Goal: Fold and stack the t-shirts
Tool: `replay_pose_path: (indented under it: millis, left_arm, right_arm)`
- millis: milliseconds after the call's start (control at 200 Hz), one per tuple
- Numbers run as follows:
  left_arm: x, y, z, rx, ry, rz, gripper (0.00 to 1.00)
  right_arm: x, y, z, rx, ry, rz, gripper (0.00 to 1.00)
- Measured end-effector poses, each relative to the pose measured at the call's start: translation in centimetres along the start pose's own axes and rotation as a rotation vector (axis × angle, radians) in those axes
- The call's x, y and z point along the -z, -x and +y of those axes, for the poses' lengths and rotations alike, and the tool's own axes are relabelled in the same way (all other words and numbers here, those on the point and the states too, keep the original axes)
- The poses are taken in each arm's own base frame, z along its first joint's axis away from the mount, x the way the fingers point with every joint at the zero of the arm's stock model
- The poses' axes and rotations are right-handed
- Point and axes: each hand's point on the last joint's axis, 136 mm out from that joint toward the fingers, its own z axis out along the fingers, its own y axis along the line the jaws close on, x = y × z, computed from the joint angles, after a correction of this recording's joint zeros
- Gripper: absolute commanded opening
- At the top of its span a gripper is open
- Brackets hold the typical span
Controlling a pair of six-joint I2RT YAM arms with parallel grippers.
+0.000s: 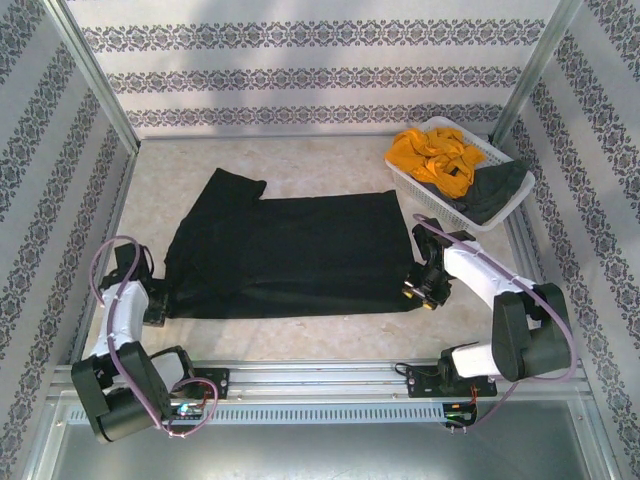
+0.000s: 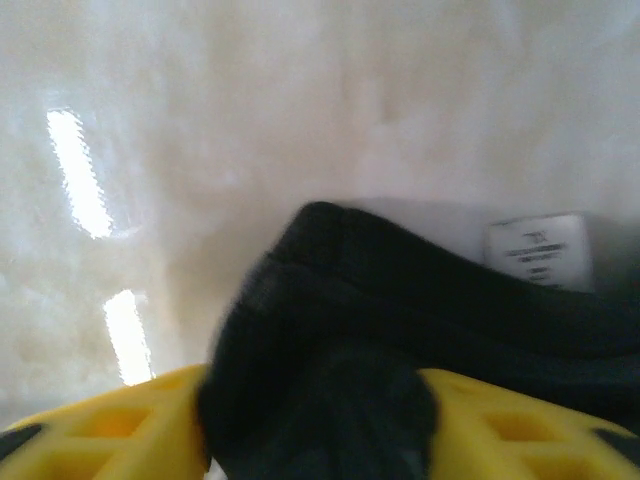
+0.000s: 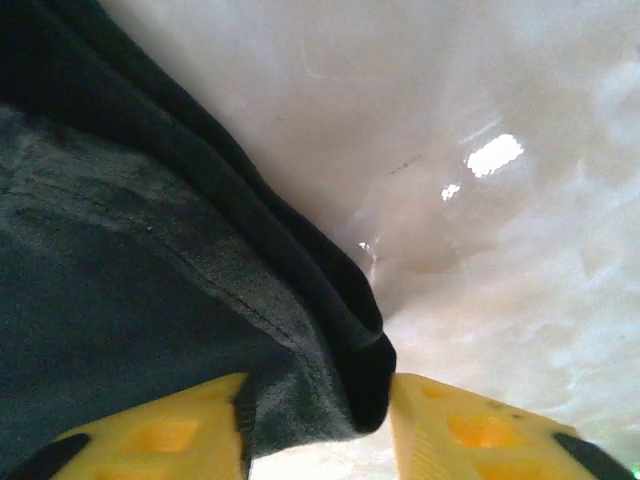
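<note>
Spread t-shirt [image 1: 290, 250] at table [image 1: 300, 165] centre; basket [image 1: 425, 198] with two t-shirts [image 1: 435, 160] far right.

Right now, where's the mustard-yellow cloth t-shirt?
In the top external view, the mustard-yellow cloth t-shirt lies bunched in the white slatted plastic basket at the far right of the table, left of the dark grey cloth shirt.

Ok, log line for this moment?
black t-shirt: spread on table | left gripper: cloth between jaws, near-left corner | right gripper: same, near-right corner | white basket: holds mustard-yellow t-shirt, dark grey t-shirt
</note>
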Motion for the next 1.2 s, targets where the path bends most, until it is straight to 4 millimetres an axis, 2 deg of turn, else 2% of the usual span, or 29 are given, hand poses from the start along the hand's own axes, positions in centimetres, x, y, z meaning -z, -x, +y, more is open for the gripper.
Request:
replay_pose_path:
  millis: [105,175,230,305,380,500,625,879,1064,1199]
  left_arm:
    - [3.2,-0.1,-3.8,-0.087,-0.093,-0.058,0.63]
    - [4.6,-1.4,-5.8,-0.133,-0.160,-0.056,0.62]
    - [5.0,-3.5,-6.5,-0.173,-0.192,-0.017,0.62]
    - [4.6,-6.6,-6.3,-0.214,-0.207,0.057,0.62]
    - [3.7,-9.5,-5.1,-0.224,-0.202,0.127,0.62]
    - [2.1,-12.0,-3.2,-0.180,-0.172,0.197,0.60]
    - [1.1,-12.9,-3.2,-0.112,-0.162,0.222,0.57]
    - [0.1,-14.9,-5.0,-0.079,-0.165,0.262,0.46]
    - [-0.1,-15.3,-5.6,-0.056,-0.174,0.268,0.25]
    - [0.0,-15.3,-6.0,-0.051,-0.183,0.265,0.05]
  right_arm:
    - [2.0,0.9,1.3,0.039,0.069,-0.078,0.55]
    - [4.0,1.4,3.9,0.098,0.200,-0.151,0.55]
    - [5.4,1.0,6.7,0.167,0.341,-0.180,0.57]
    - [7.6,-0.2,11.3,0.290,0.549,-0.198,0.59]
    - [9.2,-2.2,14.9,0.403,0.701,-0.181,0.59]
    - [10.4,-4.4,18.3,0.512,0.843,-0.137,0.58]
    - [10.2,-4.6,19.5,0.531,0.881,-0.113,0.57]
    - [10.3,-4.7,19.9,0.541,0.899,-0.107,0.55]
    - [10.2,-4.7,19.9,0.538,0.898,-0.104,0.52]
    - [10.2,-4.7,19.9,0.537,0.897,-0.104,0.50]
